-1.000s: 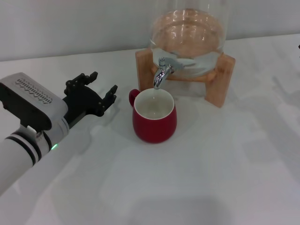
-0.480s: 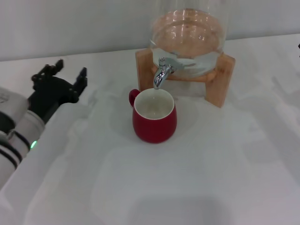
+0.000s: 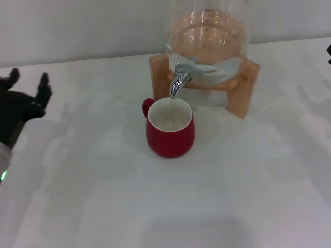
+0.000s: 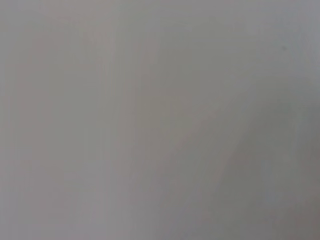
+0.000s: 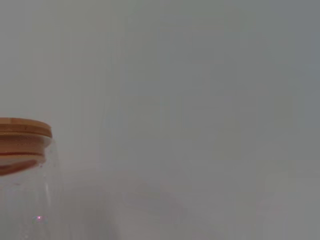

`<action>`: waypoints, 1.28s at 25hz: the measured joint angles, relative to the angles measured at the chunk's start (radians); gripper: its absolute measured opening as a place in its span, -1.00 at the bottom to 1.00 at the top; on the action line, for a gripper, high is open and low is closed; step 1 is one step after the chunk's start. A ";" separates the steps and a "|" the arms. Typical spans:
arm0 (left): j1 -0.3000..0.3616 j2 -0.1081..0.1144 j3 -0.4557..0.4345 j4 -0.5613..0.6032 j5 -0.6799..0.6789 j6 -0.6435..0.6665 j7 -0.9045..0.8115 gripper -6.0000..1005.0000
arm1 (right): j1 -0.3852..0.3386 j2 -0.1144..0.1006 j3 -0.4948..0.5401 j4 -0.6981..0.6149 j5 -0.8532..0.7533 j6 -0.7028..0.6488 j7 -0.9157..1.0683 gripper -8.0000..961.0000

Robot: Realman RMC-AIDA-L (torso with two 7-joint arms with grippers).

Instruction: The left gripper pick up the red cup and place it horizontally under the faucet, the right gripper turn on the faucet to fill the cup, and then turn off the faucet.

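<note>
Red cup point(image 3: 170, 130) upright under faucet point(image 3: 179, 82) spout, ready to fill | L gripper point(image 3: 26, 93) far left, jaws spread, empty | R gripper not visible.

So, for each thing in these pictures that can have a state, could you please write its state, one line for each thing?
red cup: upright on the table, mouth under the spout, not held.
faucet: no water stream visible.
glass dispenser: on its wooden stand, holding water.
left gripper: open, empty, at the left edge, apart from the cup.
right gripper: fingers not visible; only a dark bit shows at the right edge.
</note>
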 joint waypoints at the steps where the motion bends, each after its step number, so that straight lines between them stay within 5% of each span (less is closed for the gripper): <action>1: 0.011 0.001 0.000 -0.001 -0.011 0.020 0.006 0.21 | -0.001 0.000 -0.002 0.000 0.000 -0.001 0.000 0.82; 10: 0.043 0.001 -0.002 -0.054 -0.041 0.198 0.031 0.21 | -0.002 0.000 -0.014 0.001 0.000 -0.013 0.000 0.82; 32: 0.079 -0.001 0.002 -0.114 -0.181 0.306 -0.028 0.21 | -0.061 -0.004 -0.173 0.001 0.000 -0.147 0.034 0.82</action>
